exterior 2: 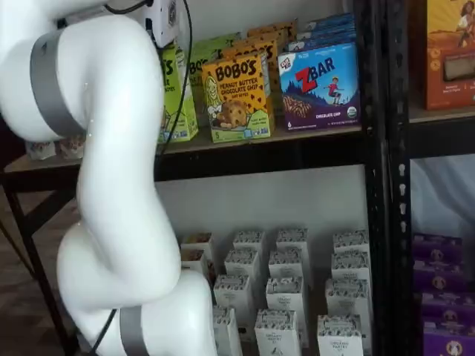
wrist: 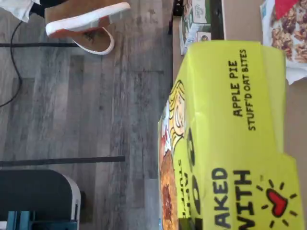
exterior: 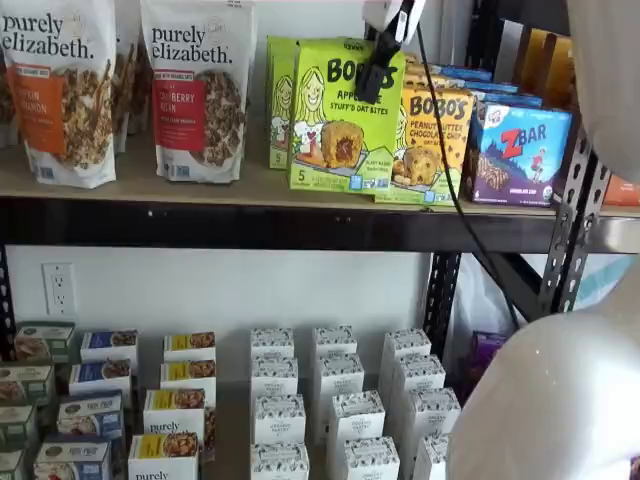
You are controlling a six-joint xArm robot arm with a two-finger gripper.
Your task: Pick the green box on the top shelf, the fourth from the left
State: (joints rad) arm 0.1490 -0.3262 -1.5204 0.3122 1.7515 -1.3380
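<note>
I've got the green box standing upright at the front edge of the top shelf, w/ a second lime carton just behind it to one side and the orange-yellow Bobo's PB box touching or nearly touching its other side; the blue ZBar box sits past that. In a shelf view the gripper hangs down from the top edge in front of the box's upper face, cable trailing beside it; I see only one dark finger shape there, so I can't tell if the jaws are apart or clamped on the carton. In a shelf view from the other side, the white arm covers most of the green box, only a strip of it shows beside the PB box, and the ZBar box is clear. Wrist view is turned sideways: green box fills much of it, "APPLE PIE STUFF'D OAT BITES" readable, grey plank floor beyond. Granola bags stand side by side along the shelf; small white cartons on the level below.
</note>
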